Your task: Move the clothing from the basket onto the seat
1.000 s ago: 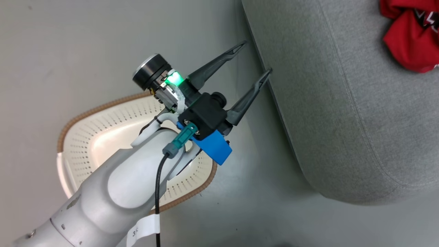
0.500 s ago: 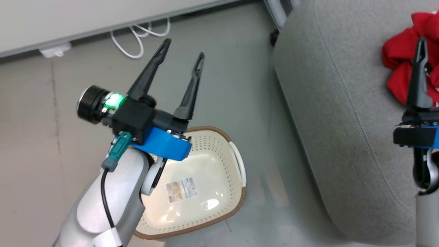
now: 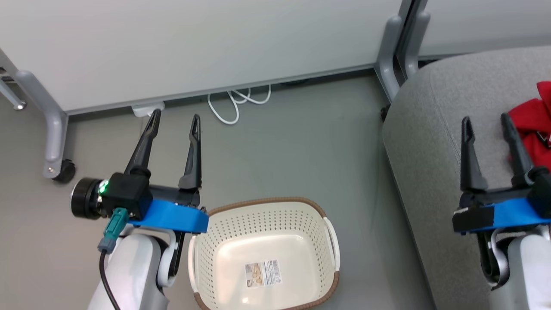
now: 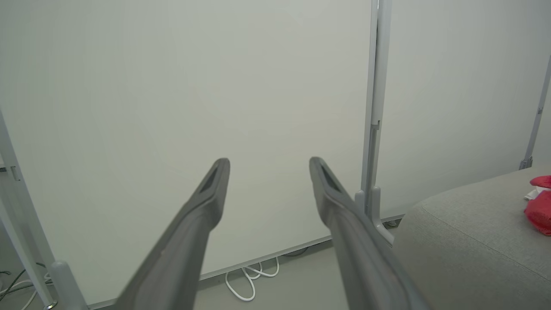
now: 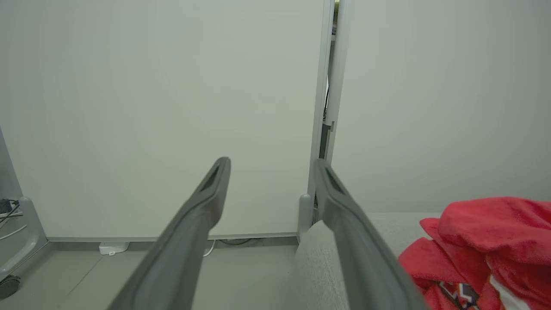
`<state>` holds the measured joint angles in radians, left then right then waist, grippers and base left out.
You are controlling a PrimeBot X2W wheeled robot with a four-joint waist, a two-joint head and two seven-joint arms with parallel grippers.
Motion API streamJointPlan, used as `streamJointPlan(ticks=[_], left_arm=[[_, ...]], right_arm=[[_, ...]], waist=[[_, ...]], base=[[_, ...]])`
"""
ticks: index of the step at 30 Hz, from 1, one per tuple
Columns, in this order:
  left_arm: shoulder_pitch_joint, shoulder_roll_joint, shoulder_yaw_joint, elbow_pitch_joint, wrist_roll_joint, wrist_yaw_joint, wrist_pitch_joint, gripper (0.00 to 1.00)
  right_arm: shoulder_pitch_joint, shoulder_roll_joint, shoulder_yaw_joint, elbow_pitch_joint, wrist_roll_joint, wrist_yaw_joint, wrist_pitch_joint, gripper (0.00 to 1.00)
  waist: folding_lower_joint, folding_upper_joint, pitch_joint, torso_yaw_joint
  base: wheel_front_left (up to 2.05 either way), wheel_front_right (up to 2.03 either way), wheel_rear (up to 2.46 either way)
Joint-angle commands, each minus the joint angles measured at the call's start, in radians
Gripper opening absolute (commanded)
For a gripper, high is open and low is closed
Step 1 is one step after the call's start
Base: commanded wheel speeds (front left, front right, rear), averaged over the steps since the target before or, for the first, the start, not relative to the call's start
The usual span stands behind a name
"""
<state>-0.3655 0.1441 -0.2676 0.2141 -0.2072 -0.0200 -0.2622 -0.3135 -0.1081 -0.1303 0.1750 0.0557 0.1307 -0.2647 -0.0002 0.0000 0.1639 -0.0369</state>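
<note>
The red clothing (image 3: 536, 122) lies bunched on the grey seat (image 3: 426, 142), towards its right side in the head view; the right gripper (image 3: 485, 118) hangs over the seat just beside it, fingers spread, holding nothing; the cream basket (image 3: 258, 221) stands on the floor left of the seat, a paper label (image 3: 262, 273) on its bottom; the left gripper (image 3: 175, 116), likewise spread wide, hovers by the basket's left rim, pointing towards a white panel (image 3: 234, 103).
</note>
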Motion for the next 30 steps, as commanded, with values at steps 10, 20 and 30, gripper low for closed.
streamJointPlan(ticks=[10,20,30], left_arm=[[0.145,-0.063,0.124,0.001,0.055,-0.051,-0.003,1.00],[0.212,-0.088,0.181,-0.007,0.077,-0.075,-0.003,1.00],[0.255,-0.094,0.201,0.004,0.074,-0.085,-0.003,1.00]], right_arm=[[0.117,0.030,0.017,0.037,0.022,0.000,0.001,1.00],[0.174,0.044,0.012,0.050,0.033,0.000,0.001,1.00],[0.209,0.053,0.005,0.061,0.041,0.000,0.001,1.00]], waist=[[0.0002,0.0000,-0.090,0.047],[0.0002,0.0000,-0.118,0.071],[0.0002,0.0000,-0.130,0.078]], base=[[0.00,0.00,0.00],[0.00,0.00,0.00],[0.00,0.00,0.00]])
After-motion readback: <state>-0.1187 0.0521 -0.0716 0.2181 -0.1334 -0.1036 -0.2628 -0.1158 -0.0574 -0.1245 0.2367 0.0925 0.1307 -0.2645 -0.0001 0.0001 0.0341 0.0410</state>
